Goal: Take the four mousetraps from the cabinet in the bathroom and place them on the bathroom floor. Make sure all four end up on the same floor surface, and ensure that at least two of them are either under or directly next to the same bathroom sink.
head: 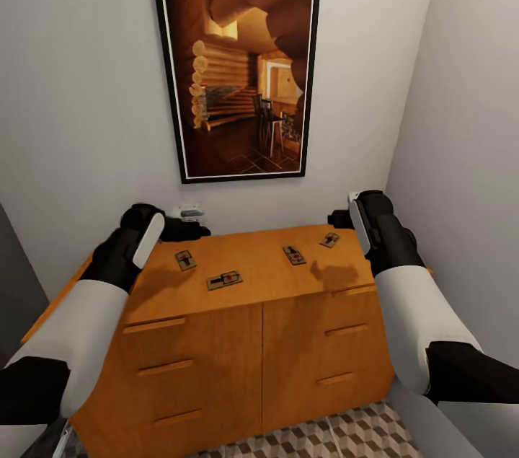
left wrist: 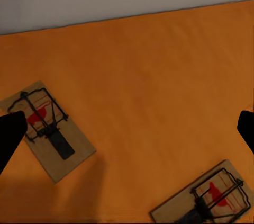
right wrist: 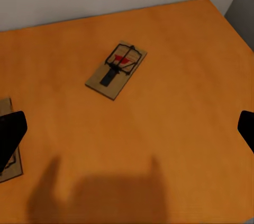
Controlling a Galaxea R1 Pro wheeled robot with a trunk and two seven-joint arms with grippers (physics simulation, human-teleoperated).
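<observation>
Four traps lie flat on the cabinet (head: 252, 278) top, not inside it: two toward the left (head: 185, 260) (head: 224, 280), two toward the right (head: 293, 254) (head: 329, 239). Both arms hang above that top, each over its own pair, probably to pick with both at once. The left gripper (left wrist: 127, 128) has its fingers spread wide over bare wood between its traps; the right gripper (right wrist: 127, 128) is likewise spread. Nothing is held, and the floor (head: 360, 436) has no trap on it.

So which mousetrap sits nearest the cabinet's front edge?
The second mousetrap from the left, lying almost crosswise. It is closest to the cabinet front; the other three lie further back toward the wall.
</observation>
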